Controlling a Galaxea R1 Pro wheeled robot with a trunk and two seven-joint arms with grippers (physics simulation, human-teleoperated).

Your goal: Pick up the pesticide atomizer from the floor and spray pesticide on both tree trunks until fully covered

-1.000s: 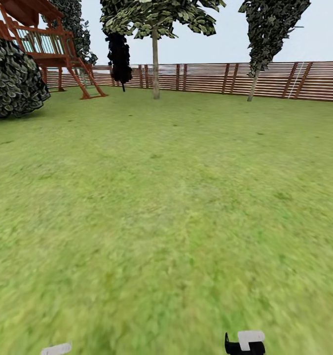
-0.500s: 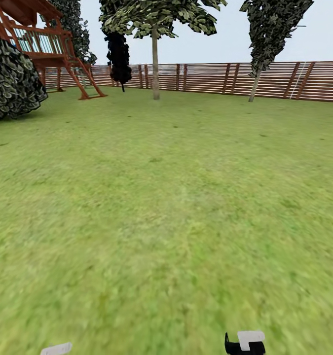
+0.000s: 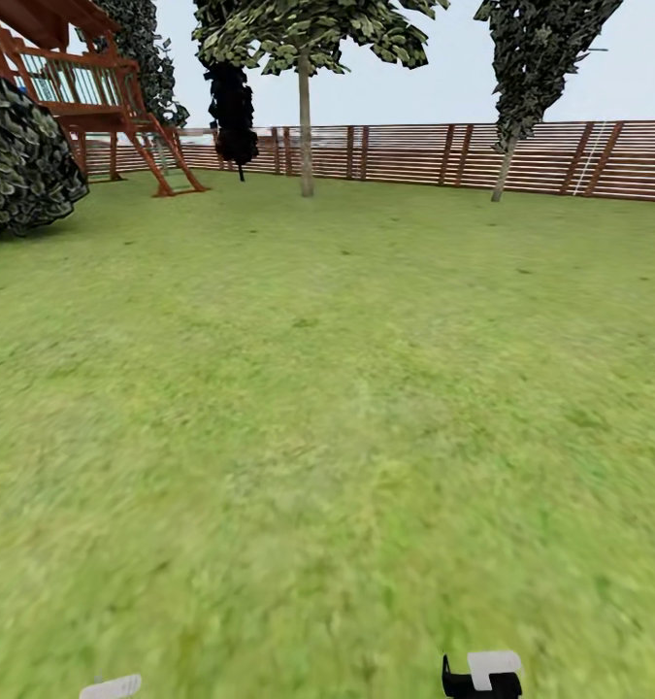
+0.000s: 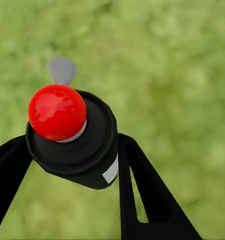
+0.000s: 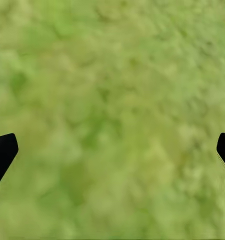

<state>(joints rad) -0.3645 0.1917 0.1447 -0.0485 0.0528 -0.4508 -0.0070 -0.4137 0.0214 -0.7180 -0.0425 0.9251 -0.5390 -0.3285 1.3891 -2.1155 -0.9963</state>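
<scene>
In the left wrist view my left gripper (image 4: 72, 147) is shut on the pesticide atomizer (image 4: 77, 145), a near-black bottle with a round red top (image 4: 56, 111) and a white label, over blurred grass. The right gripper (image 5: 112, 150) is open, its black fingertips (image 5: 2, 152) far apart with only grass between them. In the head view, two trees with pale trunks stand far off by the fence: one trunk (image 3: 306, 131) at centre-left, a thinner leaning one (image 3: 506, 167) to the right. A wide green lawn (image 3: 327, 408) lies between me and them.
A brown slat fence (image 3: 414, 153) closes the far side. A red-brown wooden playset (image 3: 94, 97) and a big round bush (image 3: 21, 160) stand at far left, with a near-black tree (image 3: 233, 107) behind. Bits of my arms (image 3: 482, 673) show at the bottom edge.
The whole head view has shifted a little: the bush and playset slid left and the right tree drifted right, so the camera moved. The arms keep their places.
</scene>
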